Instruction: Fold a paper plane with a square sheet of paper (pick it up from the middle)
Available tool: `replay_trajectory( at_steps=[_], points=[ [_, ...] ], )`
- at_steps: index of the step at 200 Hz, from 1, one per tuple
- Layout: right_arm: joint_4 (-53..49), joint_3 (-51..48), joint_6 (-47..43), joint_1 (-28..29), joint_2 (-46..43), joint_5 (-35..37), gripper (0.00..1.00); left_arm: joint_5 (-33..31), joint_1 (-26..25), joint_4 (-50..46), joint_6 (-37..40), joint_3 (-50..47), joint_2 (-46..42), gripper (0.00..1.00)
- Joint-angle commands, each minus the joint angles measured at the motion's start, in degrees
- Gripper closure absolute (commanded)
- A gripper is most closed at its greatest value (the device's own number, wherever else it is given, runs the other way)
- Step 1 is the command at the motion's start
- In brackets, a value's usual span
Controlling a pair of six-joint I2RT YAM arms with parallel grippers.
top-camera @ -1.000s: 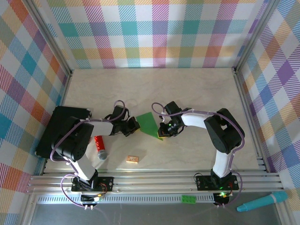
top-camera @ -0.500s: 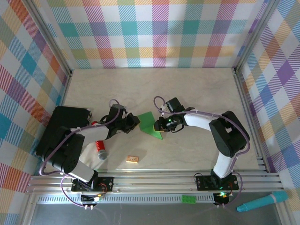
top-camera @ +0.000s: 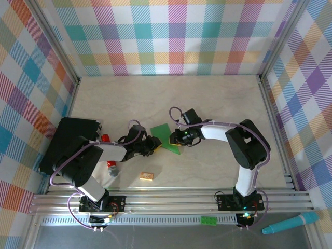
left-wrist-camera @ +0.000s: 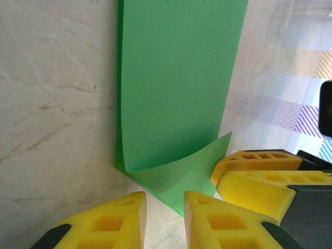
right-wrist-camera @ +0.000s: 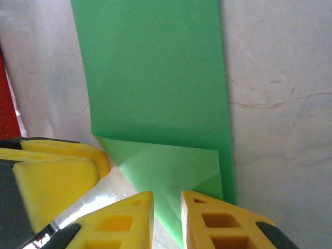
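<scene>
The green paper [left-wrist-camera: 176, 78] lies folded on the desk [left-wrist-camera: 52, 104], its loose corner just ahead of both pairs of fingers. The left fingers [left-wrist-camera: 116, 220] and right fingers [right-wrist-camera: 218, 223] stand slightly parted, released. We pinch only the top layer and align edges before creasing.

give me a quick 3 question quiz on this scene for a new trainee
1. True or false: the bright green square sheet of paper lies completely flat, with no part folded over.
2. Pick one: the jaws of the left gripper stand A) a little apart, B) pressed tight together, C) spread wider than the whole sheet.
3. Fill in: the fingertips of the right gripper are ___ in colour.

Key: 1 false; 2 A; 3 yellow.
</scene>
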Motion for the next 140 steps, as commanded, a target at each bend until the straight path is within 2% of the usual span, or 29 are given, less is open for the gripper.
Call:
replay_trajectory(
  at_steps=[1, 83, 140],
  points=[
    [-0.22, 0.99, 1.59, -0.48, 0.80, 0.98, 0.77, -1.57, -0.31, 0.98, -1.17, -0.50, 0.62, 0.73],
    [1.75, -0.47, 2.83, -1.31, 0.75, 0.30, 0.76, -4.47, -0.31, -3.08, -1.27, 0.46, 0.10, 0.69],
    [1.04, -0.99, 3.16, -1.48, 2.28, 0.55, 0.77, -4.00, -0.31, -2.64, -1.79, 1.68, 1.50, 0.69]
  ],
)
